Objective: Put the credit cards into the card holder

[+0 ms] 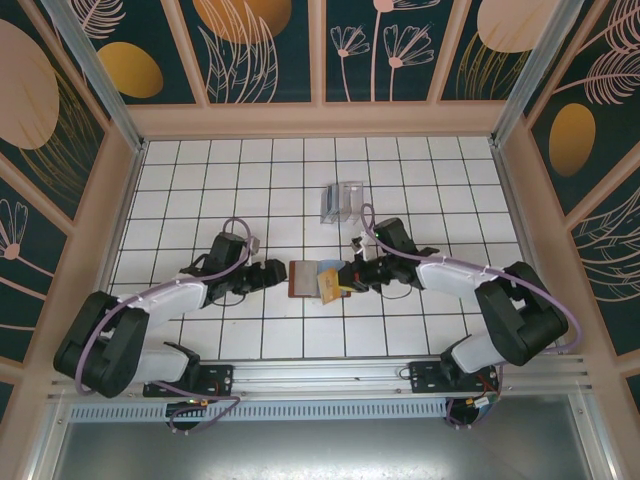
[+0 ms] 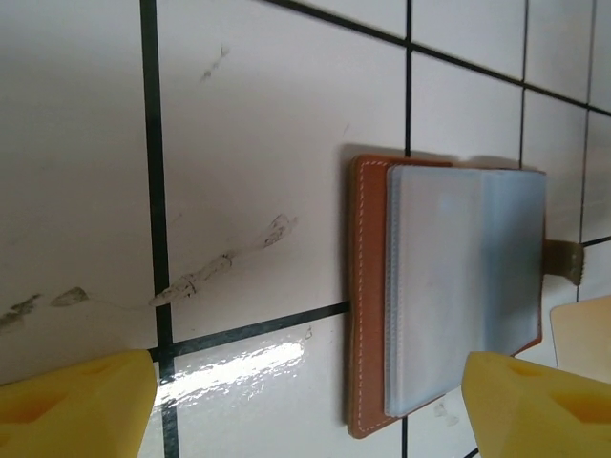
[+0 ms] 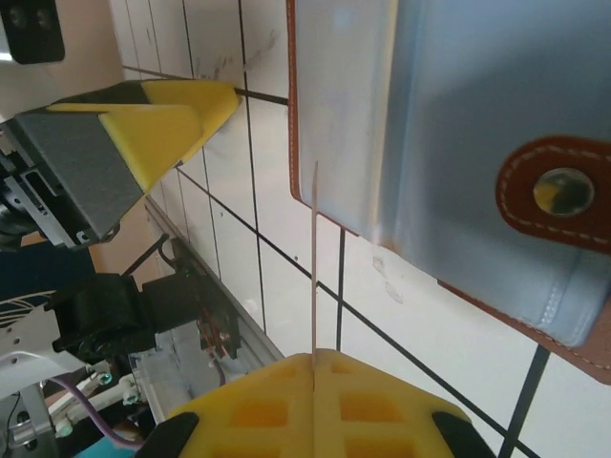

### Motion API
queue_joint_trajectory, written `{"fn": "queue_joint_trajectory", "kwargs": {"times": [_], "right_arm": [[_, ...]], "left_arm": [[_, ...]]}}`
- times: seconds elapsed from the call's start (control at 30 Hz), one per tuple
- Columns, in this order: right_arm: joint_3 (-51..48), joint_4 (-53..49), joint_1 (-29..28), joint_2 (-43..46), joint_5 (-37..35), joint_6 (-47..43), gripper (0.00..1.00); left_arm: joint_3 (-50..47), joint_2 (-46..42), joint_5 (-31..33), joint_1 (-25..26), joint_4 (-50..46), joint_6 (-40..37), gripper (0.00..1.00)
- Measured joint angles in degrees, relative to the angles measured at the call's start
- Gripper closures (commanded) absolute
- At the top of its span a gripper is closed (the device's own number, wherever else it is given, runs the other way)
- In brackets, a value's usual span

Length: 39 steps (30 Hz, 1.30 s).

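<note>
Mid-bench, the card holder [image 1: 302,280] lies open and flat on the white tiles, clear sleeve facing up. The right gripper [image 3: 313,382] is clenched on a card [image 3: 314,258], held broad face up with its far end over the holder's middle; touching or not, hard to tell. Opposite, the left gripper [image 2: 307,372] is released, fingers wide, nothing held, the holder just ahead of them. A clear box [image 1: 342,203] stands farther back on the bench [image 1: 200,180].
</note>
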<state>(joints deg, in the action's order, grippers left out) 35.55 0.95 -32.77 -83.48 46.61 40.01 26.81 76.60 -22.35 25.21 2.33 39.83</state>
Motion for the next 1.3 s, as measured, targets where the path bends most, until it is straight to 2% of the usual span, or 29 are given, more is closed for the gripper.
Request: {"fn": "queue_joint_trajectory", "kwargs": {"times": [0.3, 0.57, 1.03, 1.3], "right_arm": [[-1.2, 9.4, 3.0, -3.8, 1.7, 0.9, 1.00], [-1.1, 10.5, 4.5, -10.2, 2.4, -1.4, 1.00], [-1.1, 13.9, 5.8, -11.6, 4.2, -2.2, 1.00], [-1.1, 17.7, 5.7, -12.7, 5.1, -2.0, 1.00]], "left_arm": [[2.5, 4.1, 0.3, 1.6, 0.9, -0.2, 0.25], [2.7, 4.8, 0.1, 1.8, 1.3, 0.7, 0.26], [4.8, 8.2, 2.8, 3.6, 1.7, 1.0, 0.49], [4.8, 8.9, 3.1, 3.9, 2.6, 1.1, 0.52]]}}
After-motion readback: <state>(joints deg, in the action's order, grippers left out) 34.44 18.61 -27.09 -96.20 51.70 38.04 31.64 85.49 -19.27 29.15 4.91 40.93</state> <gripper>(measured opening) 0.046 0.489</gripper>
